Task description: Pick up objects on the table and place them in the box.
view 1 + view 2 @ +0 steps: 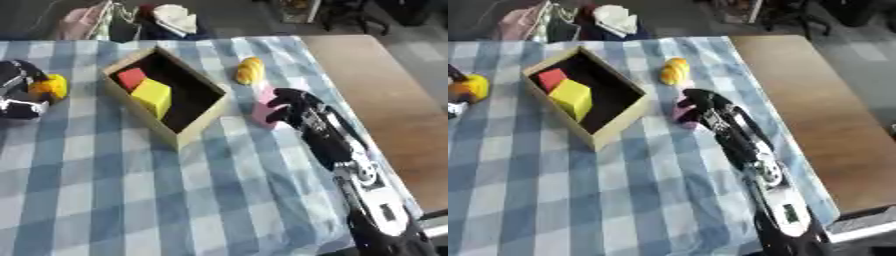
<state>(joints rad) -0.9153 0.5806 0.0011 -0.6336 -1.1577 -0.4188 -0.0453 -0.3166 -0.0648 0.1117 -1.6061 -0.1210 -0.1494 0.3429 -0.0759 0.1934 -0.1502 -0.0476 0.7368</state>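
Pink block point(262, 107) sits on the cloth just right of the box point(188, 131), right hand point(293, 106) hovering above it; left hand point(19, 90) holds a yellow object point(51, 86); advise lifting clear of the wall before carrying over the opening.

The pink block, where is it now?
The pink block lies on the checked cloth just right of the wooden box, below the yellow-orange object; the right hand is above it, not touching it.
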